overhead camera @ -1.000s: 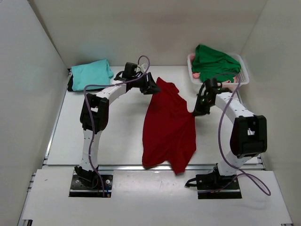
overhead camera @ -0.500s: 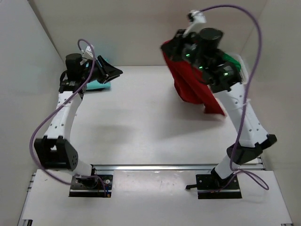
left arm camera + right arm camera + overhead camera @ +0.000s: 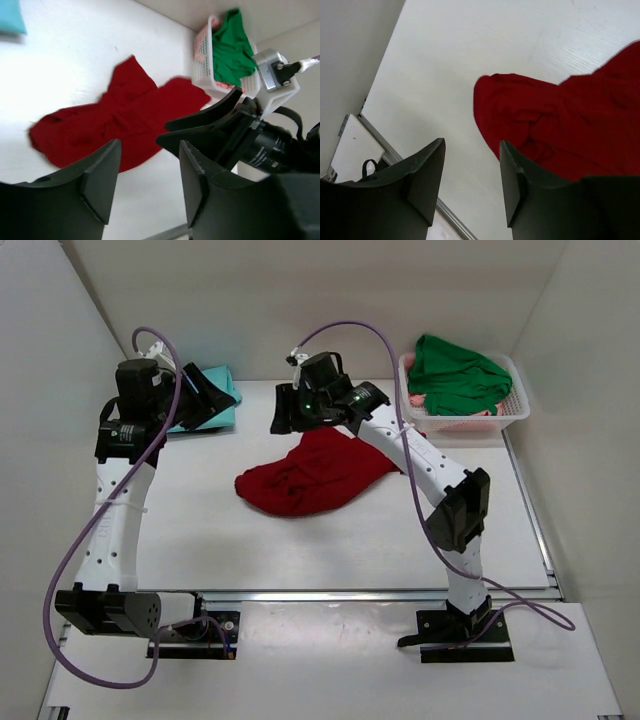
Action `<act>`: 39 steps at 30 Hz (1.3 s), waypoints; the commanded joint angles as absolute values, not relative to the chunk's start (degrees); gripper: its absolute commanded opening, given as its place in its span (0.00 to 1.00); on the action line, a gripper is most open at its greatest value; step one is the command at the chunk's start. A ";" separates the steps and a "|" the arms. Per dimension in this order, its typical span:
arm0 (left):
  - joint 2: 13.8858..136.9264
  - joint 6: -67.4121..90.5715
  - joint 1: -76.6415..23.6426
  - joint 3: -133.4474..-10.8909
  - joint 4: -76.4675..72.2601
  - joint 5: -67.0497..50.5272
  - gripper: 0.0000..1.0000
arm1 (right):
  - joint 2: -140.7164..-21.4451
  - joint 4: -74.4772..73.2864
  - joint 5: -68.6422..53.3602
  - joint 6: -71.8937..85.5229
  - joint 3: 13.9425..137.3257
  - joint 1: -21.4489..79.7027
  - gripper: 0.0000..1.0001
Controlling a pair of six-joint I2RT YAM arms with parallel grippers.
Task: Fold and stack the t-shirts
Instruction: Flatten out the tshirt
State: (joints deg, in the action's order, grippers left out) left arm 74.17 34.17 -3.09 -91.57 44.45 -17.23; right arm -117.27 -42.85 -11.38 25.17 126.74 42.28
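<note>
Dark red soft cloth t-shirt [image 3: 315, 475] lies crumpled (not folded) at the middle of the white worktop [image 3: 300, 540]; left end effector [image 3: 150, 150] and right end effector [image 3: 471, 150] both hang released, fingers apart.

Several t-shirts, one lattice basket [image 3: 512, 412].
Dark red tee [image 3: 315, 478] below my right claw [image 3: 285, 410], light teal tee [image 3: 222, 416] by my left claw [image 3: 213, 395], green tee [image 3: 455, 375] in the basket.

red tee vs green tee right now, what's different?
Place: the dark red t-shirt lies on the table; the green t-shirt sits in the white basket at the far right. Pose: the red one is spread low and wrinkled; the green one is heaped, rising above the basket rim. Both are unfolded.
</note>
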 commanded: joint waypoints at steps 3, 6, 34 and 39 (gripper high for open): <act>76.72 41.45 -0.88 -75.02 35.89 -30.20 0.55 | -100.48 -35.96 -10.72 25.66 109.74 32.81 0.45; 78.31 45.08 -2.62 -66.65 26.66 -34.88 0.71 | -97.48 -38.40 -8.27 24.53 102.06 25.52 0.45; 120.93 49.05 -25.75 -88.86 31.99 -13.35 0.67 | -118.10 -31.90 -1.42 18.37 96.41 3.34 0.51; 122.61 48.08 -25.22 -86.40 31.82 -15.64 0.55 | -124.10 -34.54 0.00 17.84 102.91 5.35 0.53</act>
State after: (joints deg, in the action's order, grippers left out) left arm 122.17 50.19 -24.86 -87.72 29.58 -15.00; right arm -123.02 -33.82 -2.63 19.00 99.18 3.75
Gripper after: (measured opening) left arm 0.574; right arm 0.528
